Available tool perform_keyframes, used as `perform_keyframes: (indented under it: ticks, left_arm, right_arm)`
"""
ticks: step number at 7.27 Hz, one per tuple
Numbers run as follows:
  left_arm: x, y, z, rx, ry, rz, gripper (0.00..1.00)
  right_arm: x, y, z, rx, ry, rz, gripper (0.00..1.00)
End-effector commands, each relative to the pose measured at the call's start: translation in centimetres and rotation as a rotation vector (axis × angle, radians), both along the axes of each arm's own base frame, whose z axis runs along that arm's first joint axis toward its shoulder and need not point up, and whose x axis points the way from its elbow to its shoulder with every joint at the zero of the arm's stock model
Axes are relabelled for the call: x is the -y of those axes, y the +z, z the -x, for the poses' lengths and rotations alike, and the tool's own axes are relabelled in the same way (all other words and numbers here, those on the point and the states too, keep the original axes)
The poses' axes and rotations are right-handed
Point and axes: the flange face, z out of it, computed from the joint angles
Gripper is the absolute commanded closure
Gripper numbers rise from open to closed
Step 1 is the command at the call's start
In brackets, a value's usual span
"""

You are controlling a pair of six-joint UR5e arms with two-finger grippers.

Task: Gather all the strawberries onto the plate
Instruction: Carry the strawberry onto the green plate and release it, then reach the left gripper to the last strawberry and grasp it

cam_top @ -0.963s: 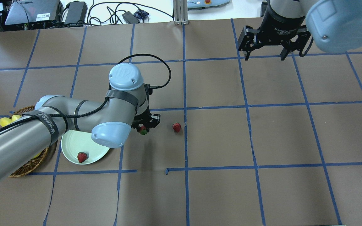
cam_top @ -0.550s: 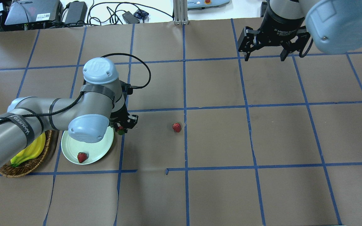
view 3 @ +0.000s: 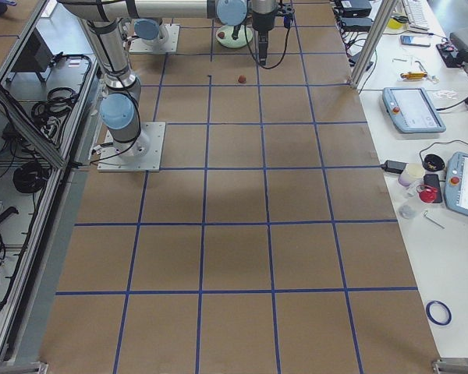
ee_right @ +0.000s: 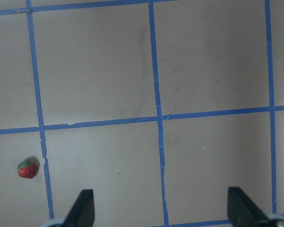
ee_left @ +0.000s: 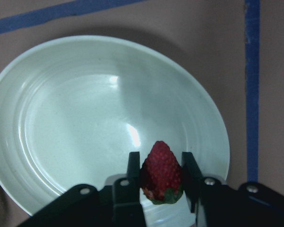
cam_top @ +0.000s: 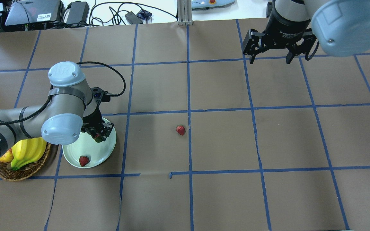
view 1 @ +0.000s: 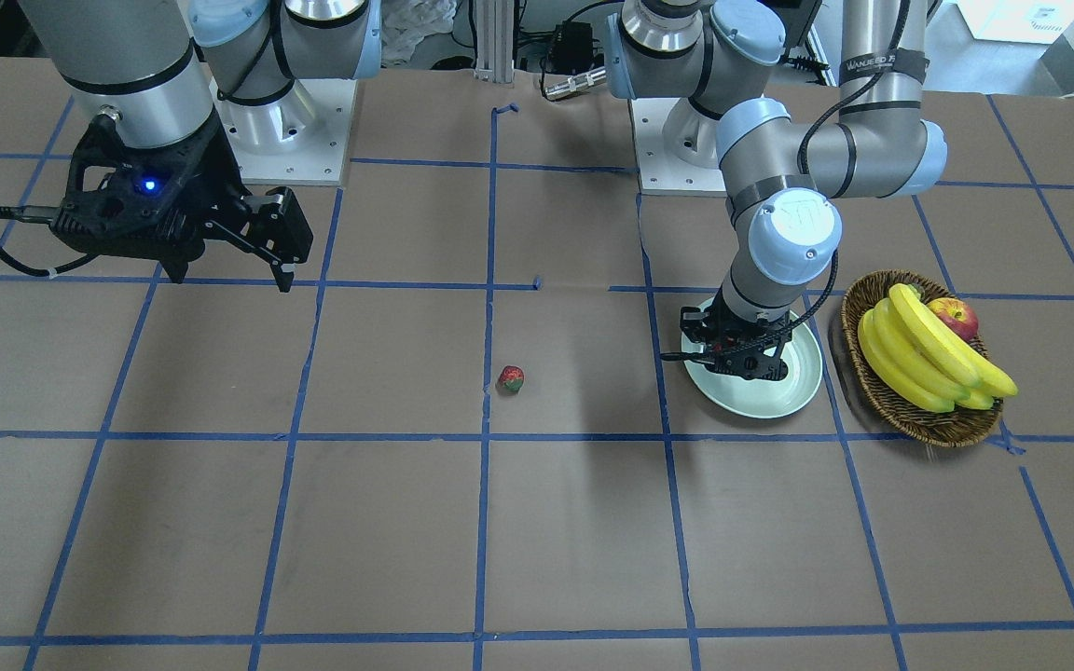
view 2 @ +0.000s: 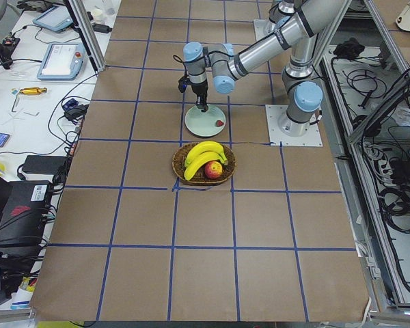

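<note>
On the brown-paper bench [cam_top: 223, 199] gridded with blue tape [cam_top: 189, 80], the left pincer [ee_left: 161, 160] grips a strawberry [ee_left: 162, 172] over the plate [ee_left: 75, 118], the right pincer [cam_top: 270, 60] hangs open, cables [cam_top: 108, 12] behind.

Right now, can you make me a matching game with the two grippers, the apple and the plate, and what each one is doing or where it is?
Things:
1. left gripper
2. right gripper
3. apple
4. plate

States:
A. open, holding nothing
B. in the wicker basket beside the bananas
C. has one loose strawberry lying on it
D. shut, with the gripped strawberry between its fingers

Pairs: 1-D, 2-A, 3-B, 4-C.
</note>
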Motion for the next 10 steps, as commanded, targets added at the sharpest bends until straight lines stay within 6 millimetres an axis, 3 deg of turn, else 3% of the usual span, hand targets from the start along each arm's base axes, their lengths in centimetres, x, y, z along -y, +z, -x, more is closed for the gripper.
perform_keyframes:
  ticks: [1,2,4,5,6,8,10]
  left_arm:
    - [0.1,0.6,1.0,0.0,0.015,0.027,0.0]
    - [0.3,1.3,3.3,0.01,0.064,0.064,0.0]
    - [2.2,4.4,11.4,-0.02,0.161,0.167,0.0]
    - [2.4,5.6,15.4,-0.114,0.231,0.181,0.0]
    - [3.4,6.5,18.1,-0.152,0.27,0.194,0.0]
    - [3.8,5.0,22.7,-0.152,0.36,0.222,0.01]
    - [3.8,1.7,25.8,-0.16,0.398,0.245,0.05]
  right_arm:
    - [0.0,0.0,-0.1,0.005,-0.047,0.0,0.0]
    - [-0.1,0.1,-0.1,0.005,-0.047,0.002,0.0]
    - [-0.1,-0.1,-0.1,0.003,-0.046,-0.003,0.0]
    - [-0.1,0.0,-0.1,0.003,-0.044,-0.001,0.0]
    - [-0.1,-0.1,-0.1,0.003,-0.038,-0.003,0.0]
    - [-0.1,0.2,-0.1,0.001,-0.035,0.002,0.0]
    - [-0.2,0.2,0.0,0.0,-0.04,0.002,0.0]
